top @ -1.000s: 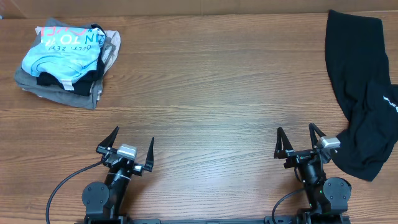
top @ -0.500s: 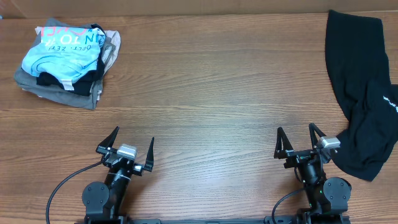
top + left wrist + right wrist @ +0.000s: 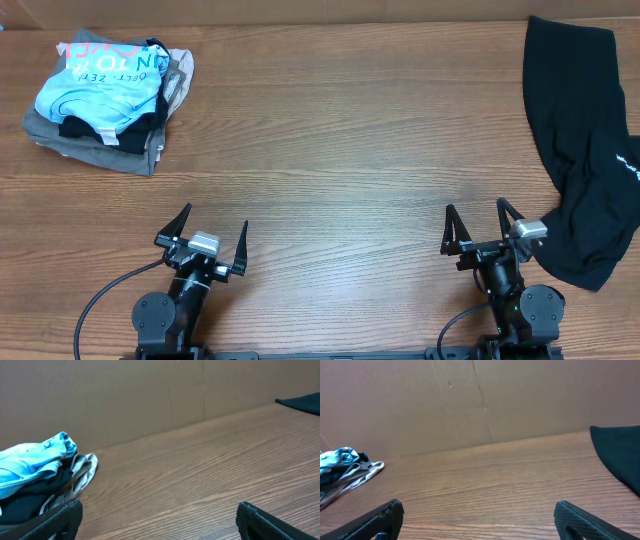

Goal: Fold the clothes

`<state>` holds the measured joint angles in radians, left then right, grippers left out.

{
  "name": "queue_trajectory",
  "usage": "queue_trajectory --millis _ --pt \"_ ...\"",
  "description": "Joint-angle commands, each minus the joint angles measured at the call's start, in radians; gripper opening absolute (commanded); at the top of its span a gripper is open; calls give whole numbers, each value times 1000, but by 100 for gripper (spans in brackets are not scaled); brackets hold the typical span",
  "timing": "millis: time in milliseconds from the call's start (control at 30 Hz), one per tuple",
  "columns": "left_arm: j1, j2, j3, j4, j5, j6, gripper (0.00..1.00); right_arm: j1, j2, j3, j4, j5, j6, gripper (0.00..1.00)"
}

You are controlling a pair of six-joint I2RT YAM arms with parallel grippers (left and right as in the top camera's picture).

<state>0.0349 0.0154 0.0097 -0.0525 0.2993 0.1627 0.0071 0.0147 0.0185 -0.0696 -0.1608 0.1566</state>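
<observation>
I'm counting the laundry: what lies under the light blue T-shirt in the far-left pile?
Under the light blue T-shirt a black layer shows, then grey-brown fabric at the bottom. The shirt covers the rest, so how many pieces lie there cannot be told.

The left gripper (image 3: 216, 218) and the right gripper (image 3: 474, 207) are each held with the jaws spread wide apart. The left arm (image 3: 183, 292) and the right arm (image 3: 512, 290) are folded low directly behind their jaws.
</observation>
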Motion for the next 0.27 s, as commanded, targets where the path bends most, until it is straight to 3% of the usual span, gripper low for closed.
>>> queue_trajectory --millis 0,233 --pt "6 -11 -5 2 -11 -6 100 -3 -12 -11 7 -6 -4 100" --pt "6 -11 -5 2 -11 -6 100 -3 -12 -11 7 -6 -4 100"
